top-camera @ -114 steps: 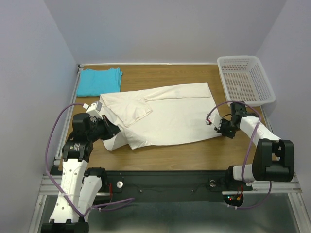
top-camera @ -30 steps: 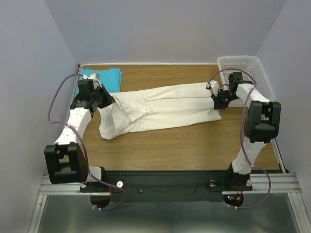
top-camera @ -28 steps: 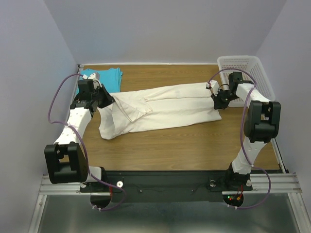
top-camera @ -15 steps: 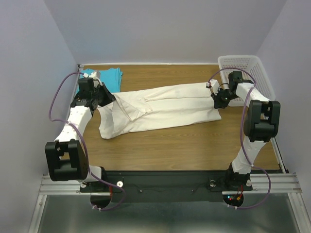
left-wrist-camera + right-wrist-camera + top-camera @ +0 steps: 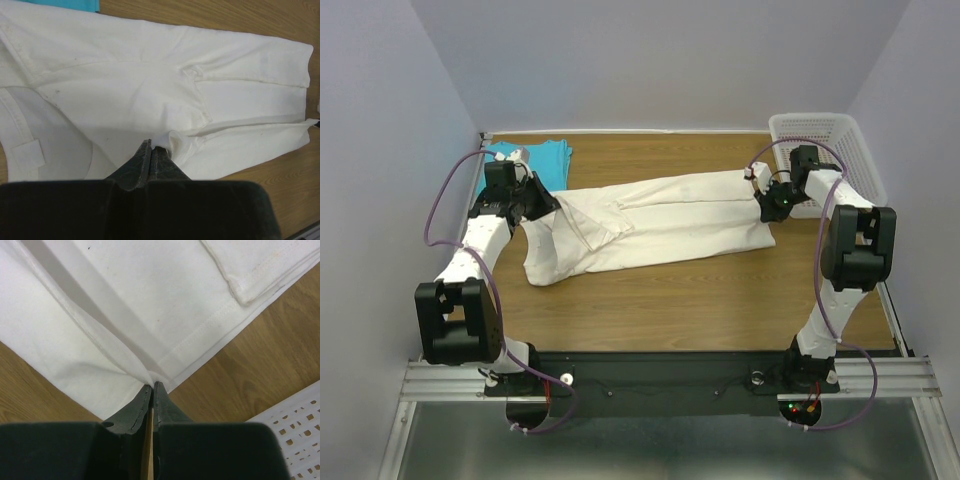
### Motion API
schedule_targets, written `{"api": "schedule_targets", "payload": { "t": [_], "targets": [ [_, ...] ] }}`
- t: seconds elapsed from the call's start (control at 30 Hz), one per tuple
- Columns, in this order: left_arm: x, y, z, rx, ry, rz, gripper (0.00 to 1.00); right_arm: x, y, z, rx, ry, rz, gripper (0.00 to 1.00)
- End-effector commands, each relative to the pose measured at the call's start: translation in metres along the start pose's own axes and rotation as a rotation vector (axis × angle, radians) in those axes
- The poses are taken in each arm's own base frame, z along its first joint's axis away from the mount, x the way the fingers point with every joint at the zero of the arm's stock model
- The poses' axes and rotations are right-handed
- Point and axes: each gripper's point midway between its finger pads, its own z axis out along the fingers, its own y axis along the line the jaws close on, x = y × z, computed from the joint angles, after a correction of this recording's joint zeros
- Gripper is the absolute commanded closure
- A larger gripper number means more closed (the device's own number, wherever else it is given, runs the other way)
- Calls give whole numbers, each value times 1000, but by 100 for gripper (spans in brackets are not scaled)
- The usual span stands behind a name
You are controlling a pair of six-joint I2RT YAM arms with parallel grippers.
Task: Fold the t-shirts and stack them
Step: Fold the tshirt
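Two shirts are on the tabletop [image 5: 670, 300]. The cream shirt [image 5: 660, 222] stretches across the middle as a long band folded lengthwise, from the left arm to the right arm. Its right end lies just beside the basket [image 5: 820, 122] in the far right corner. The blue shirt [image 5: 538, 160] lies folded in the far left corner, just beside the cream shirt's left end.

The left tool [image 5: 533, 203] sits at the cream shirt's left end. Its jaws are together, clamped on a small bunch of the cloth that shows at the fingertips [image 5: 142, 161] in the left wrist view. The right tool [image 5: 770, 205] is at the shirt's right end, jaws all but together, pinching the hem corner where the folds run in to its fingertips [image 5: 142, 405].
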Motion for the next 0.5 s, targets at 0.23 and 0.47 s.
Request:
{"api": "schedule_targets", "payload": {
  "t": [0.23,0.47],
  "targets": [
    [-32,-16,-5,50,-84,50,100,-6,-16,5,30,-24,41,79],
    [-34,-17,-4,54,-85,54,100,-31,-21,6,67,-91,107,64]
  ]
}}
